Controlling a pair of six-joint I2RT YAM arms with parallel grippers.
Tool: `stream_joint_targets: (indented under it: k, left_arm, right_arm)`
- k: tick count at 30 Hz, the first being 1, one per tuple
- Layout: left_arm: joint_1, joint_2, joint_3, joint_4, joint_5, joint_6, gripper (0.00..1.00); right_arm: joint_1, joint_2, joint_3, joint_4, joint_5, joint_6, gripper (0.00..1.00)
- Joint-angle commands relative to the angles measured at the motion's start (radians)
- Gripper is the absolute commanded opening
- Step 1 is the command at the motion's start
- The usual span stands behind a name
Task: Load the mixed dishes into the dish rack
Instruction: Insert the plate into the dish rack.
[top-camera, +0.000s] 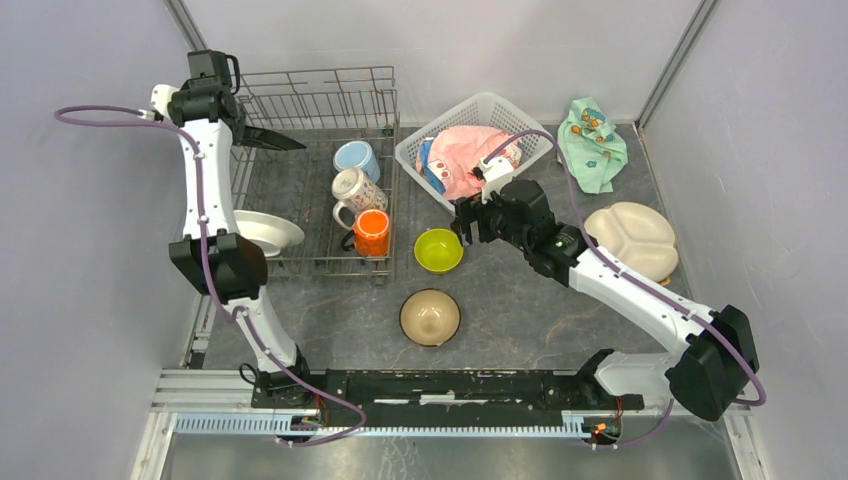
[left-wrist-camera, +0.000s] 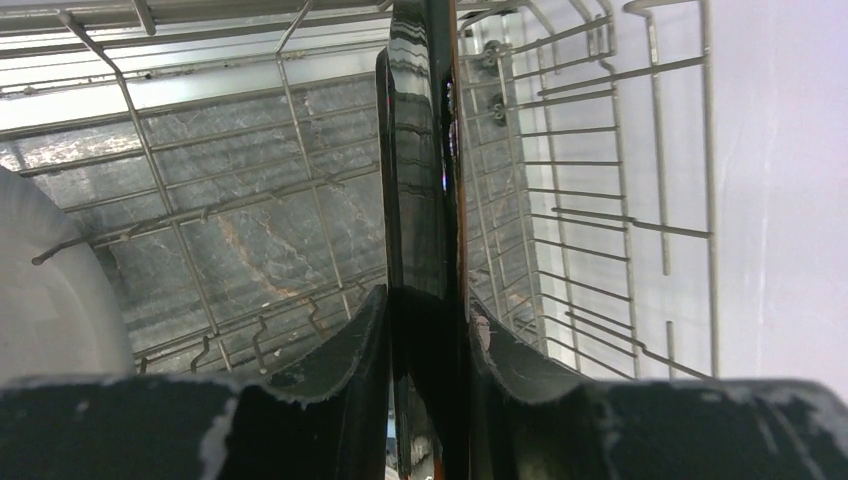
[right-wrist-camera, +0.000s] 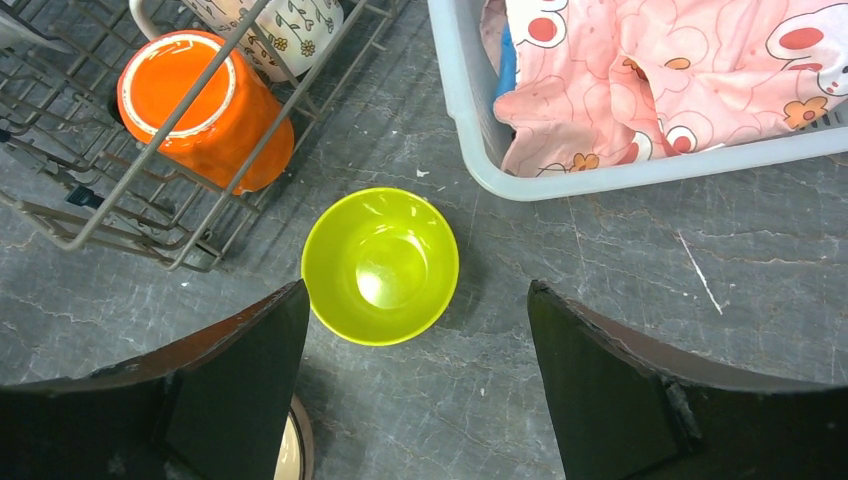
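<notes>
- The rack (top-camera: 318, 100) stands at the far left of the worktop (top-camera: 520, 310).
- A row of three mugs runs along its right side: the blue mug (top-camera: 357, 160) farthest back, the patterned mug (top-camera: 355, 190) in the middle, and the orange mug (top-camera: 372, 232) at the near right corner.
- A white plate (top-camera: 268, 232) stands on edge among the tines on the rack's left side.
- The left fingers (left-wrist-camera: 340, 350) pinch the dark plate (top-camera: 272, 139) by its rim. They hold it on edge over the rack's far left part, inside the wire walls. Whether it touches the rack floor cannot be told.
- The lime bowl (right-wrist-camera: 380, 265) sits upright on the worktop, just beside the rack's near right corner and the orange mug.
- The right fingers (right-wrist-camera: 240, 350) are spread wide above the lime bowl, one to each side, holding nothing.
- The tan bowl (top-camera: 430, 317) sits upright on the worktop, nearer the arm bases and apart from the lime bowl.
- The divided plate (top-camera: 632, 240) lies at the right of the worktop, partly behind the right arm.
- The white basket (top-camera: 470, 108), just right of the rack, holds the pink cloth (top-camera: 465, 155).
- The mint cloth (top-camera: 592, 142) lies in the far right corner.
</notes>
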Motion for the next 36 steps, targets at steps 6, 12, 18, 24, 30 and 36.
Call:
stream_joint_targets:
  k: [6,12,18,24,30,36]
  left_arm:
    - [-0.004,-0.003,0.082,0.147,-0.06,-0.04,0.02]
    - [-0.003,0.028,0.076,0.16,-0.047,-0.024,0.02]
    - [-0.004,0.06,0.071,0.184,-0.03,0.008,0.02]
    - [-0.001,0.068,0.088,0.206,-0.004,0.04,0.02]
    - [0.008,0.041,0.105,0.22,0.011,0.1,0.02]
    - [0.019,0.034,0.115,0.224,0.033,0.143,0.02]
  right_arm:
    - [-0.016,0.017,0.004,0.014,0.014,-0.028,0.87]
    - [-0.02,0.022,0.016,0.006,0.019,-0.033,0.87]
    - [-0.025,0.016,0.007,0.004,0.027,-0.032,0.87]
    - [-0.026,0.018,0.007,0.006,0.028,-0.03,0.87]
    - [-0.028,0.019,0.011,0.01,0.023,-0.031,0.87]
    - [-0.027,0.017,0.012,0.01,0.021,-0.031,0.87]
